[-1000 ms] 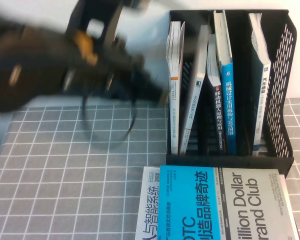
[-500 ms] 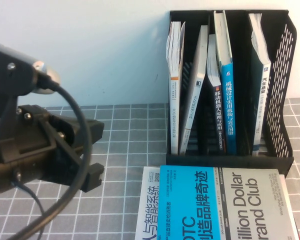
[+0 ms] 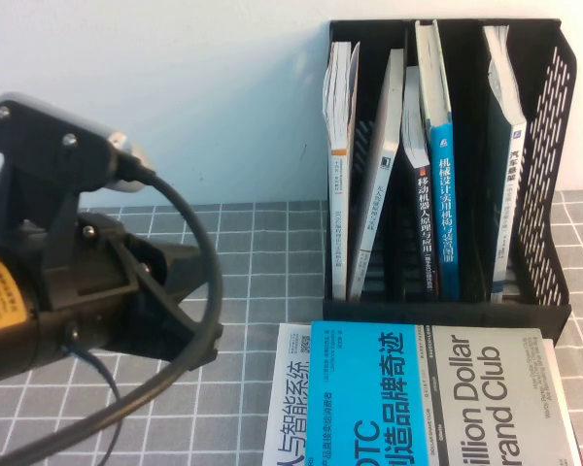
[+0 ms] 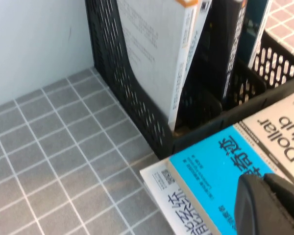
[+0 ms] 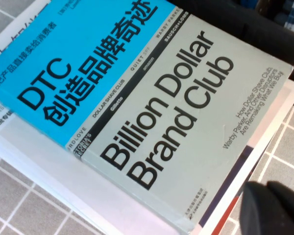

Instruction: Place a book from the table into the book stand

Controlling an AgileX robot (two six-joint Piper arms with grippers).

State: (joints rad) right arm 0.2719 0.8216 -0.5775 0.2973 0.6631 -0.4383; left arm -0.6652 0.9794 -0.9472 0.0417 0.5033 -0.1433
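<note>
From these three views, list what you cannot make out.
- High view: the stacked books are cut off by the bottom edge; a cable hides part of the left gripper.
- Left wrist view: the left gripper is shut, mostly cut off at the corner.
- Right wrist view: the right gripper is a dark blur at the edge.
- Book stand: deep shadow hides its floor.

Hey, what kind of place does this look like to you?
Probably a desk set up for robot practice: a black book stand filled with upright books, a checked grey cloth on the table, and the left gripper, shut, over the cloth.
</note>
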